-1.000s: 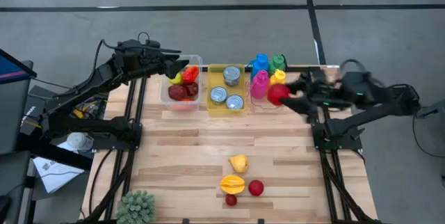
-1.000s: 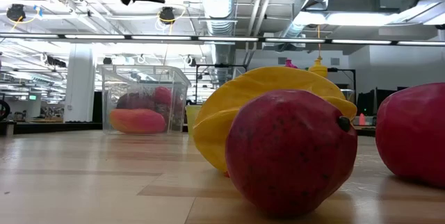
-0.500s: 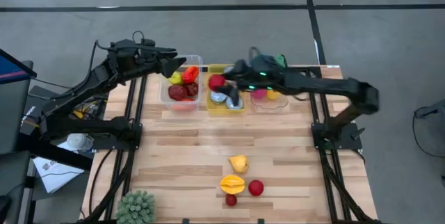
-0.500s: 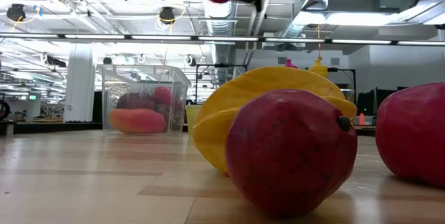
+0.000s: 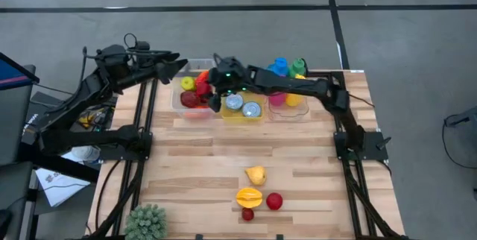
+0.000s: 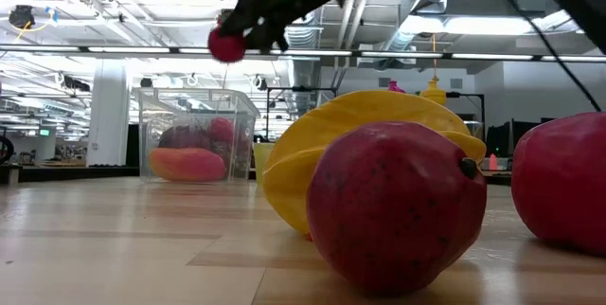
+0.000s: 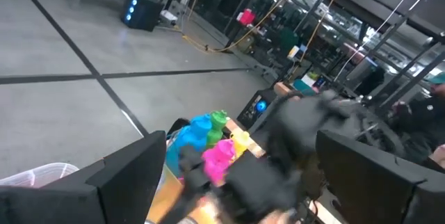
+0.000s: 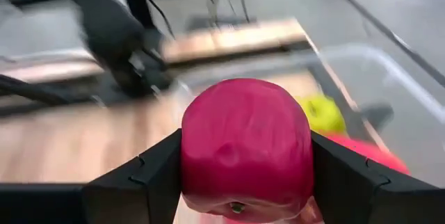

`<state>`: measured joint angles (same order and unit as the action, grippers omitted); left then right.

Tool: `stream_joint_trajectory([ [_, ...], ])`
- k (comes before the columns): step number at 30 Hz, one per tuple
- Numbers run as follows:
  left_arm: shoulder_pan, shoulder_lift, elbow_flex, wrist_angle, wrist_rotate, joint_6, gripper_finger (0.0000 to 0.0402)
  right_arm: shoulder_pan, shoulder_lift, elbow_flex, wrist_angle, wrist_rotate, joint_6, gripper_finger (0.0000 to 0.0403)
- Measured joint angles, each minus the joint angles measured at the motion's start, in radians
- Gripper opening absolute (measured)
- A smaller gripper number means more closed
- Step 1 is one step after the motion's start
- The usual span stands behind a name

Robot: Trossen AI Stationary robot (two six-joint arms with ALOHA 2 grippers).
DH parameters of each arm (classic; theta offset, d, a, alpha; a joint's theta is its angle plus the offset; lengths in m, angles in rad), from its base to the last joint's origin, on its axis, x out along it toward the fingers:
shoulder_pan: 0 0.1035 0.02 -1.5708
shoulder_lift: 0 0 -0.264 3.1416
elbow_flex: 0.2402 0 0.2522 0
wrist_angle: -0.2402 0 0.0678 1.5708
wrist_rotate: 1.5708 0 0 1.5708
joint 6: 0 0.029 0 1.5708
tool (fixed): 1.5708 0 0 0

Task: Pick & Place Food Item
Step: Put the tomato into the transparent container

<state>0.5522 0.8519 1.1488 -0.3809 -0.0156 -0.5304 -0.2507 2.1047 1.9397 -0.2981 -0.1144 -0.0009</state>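
Most of the carry looks done: the right gripper (image 5: 216, 91) holds a red fruit (image 8: 245, 147) pinched between its two fingers and hangs over the clear bin (image 5: 183, 104) at the far left of the row of containers, so what remains, as I judge it, is to lower a little and let go. That bin already has several pieces in it, red and yellow-green ones in the high view, and an orange-pink one against its wall in the low view. Four more food items, two yellow and two red, lie near the front edge of the table (image 5: 194, 173), well apart from the bins, so further trips may be needed. From the low view the red fruit (image 6: 227, 44) hangs in the air above the bin's rim, not touching it. It is round, smooth and deep pinkish red, with a small dark dimple on the underside seen from the right wrist; it fills the gap between the fingers. Off the table's far left corner, the left gripper (image 5: 173, 66) waits with its fingers spread wide and nothing in them.
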Motion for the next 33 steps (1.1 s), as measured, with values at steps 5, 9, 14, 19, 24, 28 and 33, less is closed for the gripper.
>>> stream_joint_trajectory([
  [5, 0.0, -0.015, 0.0, -0.001, 0.001, 0.0, 0.0358, -0.006, 0.123, 0.135, -0.145, 0.073, -0.035, 0.025],
  [9, 0.0, -0.014, 0.0, -0.001, 0.001, 0.001, 0.0358, -0.005, 0.177, 0.189, -0.17, 0.078, -0.062, 0.025],
  [14, 0.0, -0.013, 0.0, -0.001, 0.001, 0.002, 0.0358, -0.005, 0.193, 0.204, -0.218, 0.086, -0.063, 0.0274],
  [19, 0.0, -0.013, 0.0, -0.001, 0.001, 0.002, 0.0358, -0.005, 0.192, 0.206, -0.231, 0.089, -0.076, 0.0326],
  [24, 0.0, -0.012, 0.0, -0.001, 0.001, 0.002, 0.0358, -0.004, 0.178, 0.205, -0.265, 0.089, -0.088, 0.0354],
  [28, 0.0, -0.014, 0.0, -0.001, 0.001, 0.004, 0.0358, -0.005, 0.112, 0.205, -0.336, 0.089, -0.088, 0.036],
  [33, 0.0, -0.022, 0.0, -0.001, 0.001, 0.032, 0.0358, 0.014, -0.069, 0.206, -0.511, 0.09, -0.088, 0.0359],
])
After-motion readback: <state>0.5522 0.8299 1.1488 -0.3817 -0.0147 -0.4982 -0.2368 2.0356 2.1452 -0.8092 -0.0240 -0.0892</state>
